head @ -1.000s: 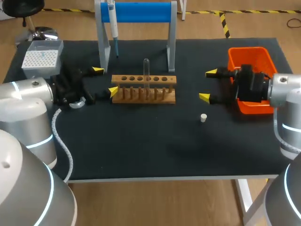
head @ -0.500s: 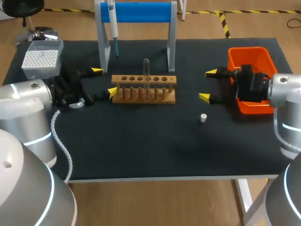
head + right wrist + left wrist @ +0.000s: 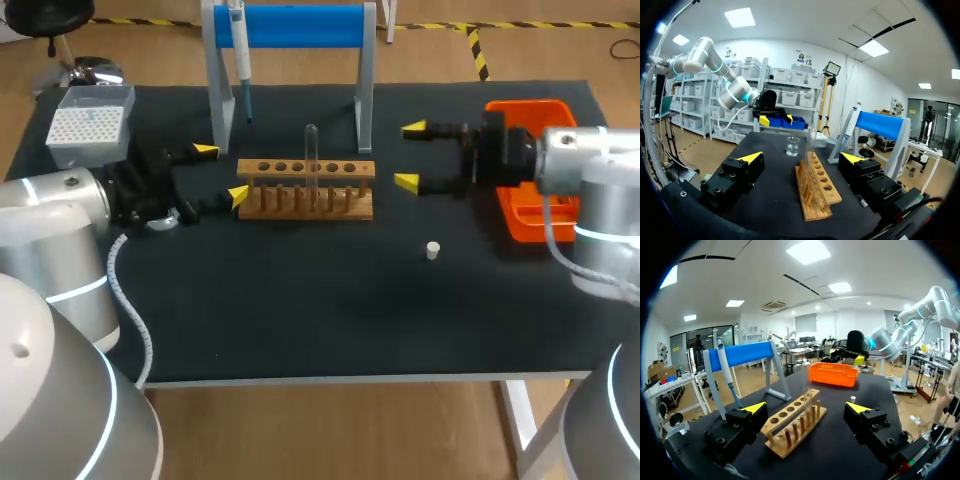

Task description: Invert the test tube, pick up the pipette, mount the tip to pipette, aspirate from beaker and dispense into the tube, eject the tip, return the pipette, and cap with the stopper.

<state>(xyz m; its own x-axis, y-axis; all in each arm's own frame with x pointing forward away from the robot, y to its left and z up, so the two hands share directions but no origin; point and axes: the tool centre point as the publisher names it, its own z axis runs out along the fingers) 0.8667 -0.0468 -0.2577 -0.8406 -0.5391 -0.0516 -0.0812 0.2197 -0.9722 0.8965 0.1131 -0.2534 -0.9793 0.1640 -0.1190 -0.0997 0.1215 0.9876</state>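
The test tube (image 3: pixel 312 160) stands upside down in the wooden rack (image 3: pixel 300 202), near the middle of its row of holes. The left gripper (image 3: pixel 223 172) sits just off the rack's left end, fingers spread wide and holding nothing. The right gripper (image 3: pixel 409 155) hovers just off the rack's right end, likewise wide open and empty, so the rack lies between the two. The pipette (image 3: pixel 238 45) hangs on the blue stand (image 3: pixel 300 25) behind the rack. The white stopper (image 3: pixel 432 250) lies on the black mat (image 3: pixel 300 310), nearer the front edge than the right gripper and well apart from the tube. The beaker (image 3: pixel 792 146) stands beyond the rack's far end in the right wrist view. A tip box (image 3: pixel 90 125) sits at the mat's rear left, and an orange bin (image 3: pixel 535 120) at its right.
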